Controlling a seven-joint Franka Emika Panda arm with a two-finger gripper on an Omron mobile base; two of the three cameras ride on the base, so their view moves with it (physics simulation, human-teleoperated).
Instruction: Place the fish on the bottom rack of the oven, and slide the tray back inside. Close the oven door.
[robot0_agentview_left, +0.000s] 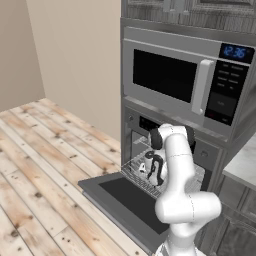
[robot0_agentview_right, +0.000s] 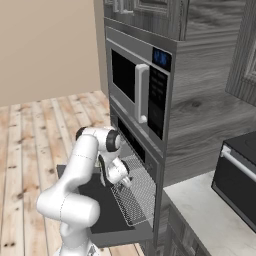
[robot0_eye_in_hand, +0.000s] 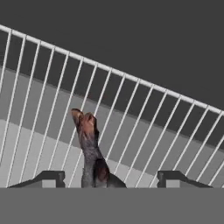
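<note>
a wooden kitchen floor runs to the oven (robot0_agentview_left: 131, 131), its door (robot0_agentview_left: 120, 197) dropped open. from the right, the gripper (robot0_agentview_right: 124, 183) hangs over the pulled-out rack (robot0_agentview_right: 137, 197). up close, fingers (robot0_eye_in_hand: 46, 178) spread, the fish (robot0_eye_in_hand: 89, 146) lies on the wires; a jolting push could roll it off.

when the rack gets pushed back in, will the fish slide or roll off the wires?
Probably stays put: the fish lies flat across several wires of the bottom rack, small and likely light. Its slim, rounded body could shift or roll a little if the push is jerky. The gripper stands open around it, so nothing steadies it; a slow push seems safer.
</note>
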